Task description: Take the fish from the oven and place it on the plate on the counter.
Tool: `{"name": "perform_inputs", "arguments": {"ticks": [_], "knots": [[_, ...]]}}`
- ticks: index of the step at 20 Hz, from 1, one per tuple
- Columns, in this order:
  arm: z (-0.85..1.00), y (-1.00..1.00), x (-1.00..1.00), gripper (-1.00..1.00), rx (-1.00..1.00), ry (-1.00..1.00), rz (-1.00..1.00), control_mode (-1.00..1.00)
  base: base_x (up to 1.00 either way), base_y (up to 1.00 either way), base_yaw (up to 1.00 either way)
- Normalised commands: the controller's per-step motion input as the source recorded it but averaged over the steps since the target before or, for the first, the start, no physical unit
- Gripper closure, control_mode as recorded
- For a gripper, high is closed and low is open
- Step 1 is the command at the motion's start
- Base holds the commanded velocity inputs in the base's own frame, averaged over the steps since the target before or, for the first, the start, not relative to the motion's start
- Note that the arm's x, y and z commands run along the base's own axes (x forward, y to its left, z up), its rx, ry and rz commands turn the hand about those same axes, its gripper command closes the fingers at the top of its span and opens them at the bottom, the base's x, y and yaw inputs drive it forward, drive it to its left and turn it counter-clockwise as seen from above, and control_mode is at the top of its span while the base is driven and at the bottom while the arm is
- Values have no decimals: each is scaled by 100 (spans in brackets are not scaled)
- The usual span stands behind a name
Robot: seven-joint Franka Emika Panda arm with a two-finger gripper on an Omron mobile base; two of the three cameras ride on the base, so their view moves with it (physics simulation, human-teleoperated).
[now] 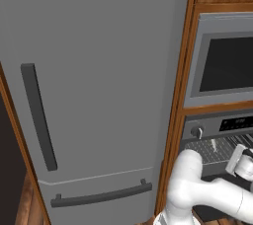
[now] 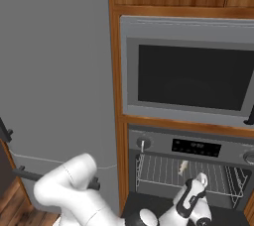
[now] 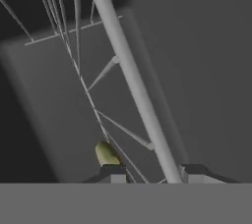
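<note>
The oven (image 2: 149, 143) stands open, its wire rack (image 2: 163, 170) bare to the front and its knob and dark display above. The fish (image 2: 183, 167), small and grey-tan, lies on the rack near the middle. My gripper (image 2: 200, 177) reaches into the cavity just right of the fish. In the hand view an olive-tan end of the fish (image 3: 107, 154) sits right against the left fingertip (image 3: 112, 174), and the gripper (image 3: 153, 173) shows its fingertips apart, with a thick rack bar (image 3: 133, 85) crossing near the right one. The plate and the counter are out of view.
The tall grey fridge (image 1: 94, 86) fills the left, with a wooden post (image 1: 178, 105) between it and the oven (image 1: 217, 130). A grey-framed, dark-windowed unit (image 2: 191, 76) sits above the oven. The dropped oven door (image 2: 144, 205) lies under my arm.
</note>
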Motion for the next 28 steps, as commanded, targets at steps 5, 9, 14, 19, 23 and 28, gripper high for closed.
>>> {"name": "perform_inputs", "arguments": {"ticks": [5, 9, 14, 19, 23, 28], "knots": [[-26, -10, -52, 100, 2, 5, 0, -100, 0, 0, 0], [-25, -12, -53, 100, 3, 6, 0, -100, 0, 0, 0], [-20, -13, -48, 100, 3, 6, 0, -100, 0, 0, 0], [-27, -15, -46, 100, 2, 12, 0, -100, 0, 0, 0], [-41, -18, -51, 100, 0, 18, 0, -100, 0, 0, 0], [-44, -21, -57, 100, 0, 18, 0, -100, 0, 0, 0]]}}
